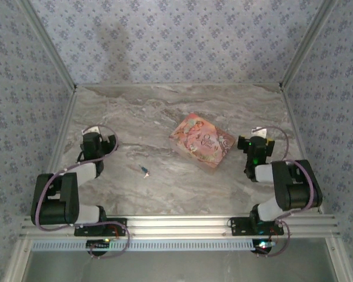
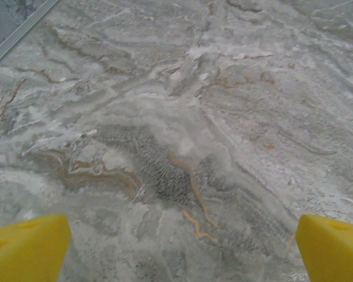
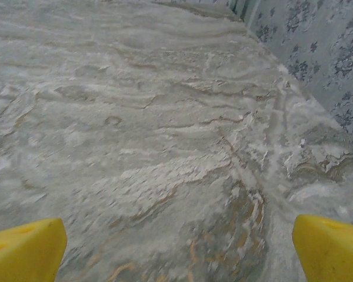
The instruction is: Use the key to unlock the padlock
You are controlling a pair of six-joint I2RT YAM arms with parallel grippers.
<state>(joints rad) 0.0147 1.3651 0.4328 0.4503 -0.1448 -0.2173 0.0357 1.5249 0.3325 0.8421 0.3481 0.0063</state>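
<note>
Sitting folded, left pincer (image 2: 182, 249) and right pincer (image 3: 179, 249) gape, seemingly empty.

Both arms are folded in basically a mirror pose, bases at the near edge. Left arm (image 1: 62, 197) sits on the left: shoulder/elbow bunched up near the base, forearm reaching fwd toward the far side, w/ the left pincer (image 1: 94, 130) at its far tip. Right arm (image 1: 291, 188) is the same deal on the right, right pincer (image 1: 257, 135) at its far tip. Wrist cams: the left one's yellow fingers (image 2: 29, 247) are spread wide, one per bottom corner. Right one's fingers (image 3: 26, 249) are just as wide. Both are tilted down at the worktop (image 2: 182, 117), hovering above it afaict.
</note>
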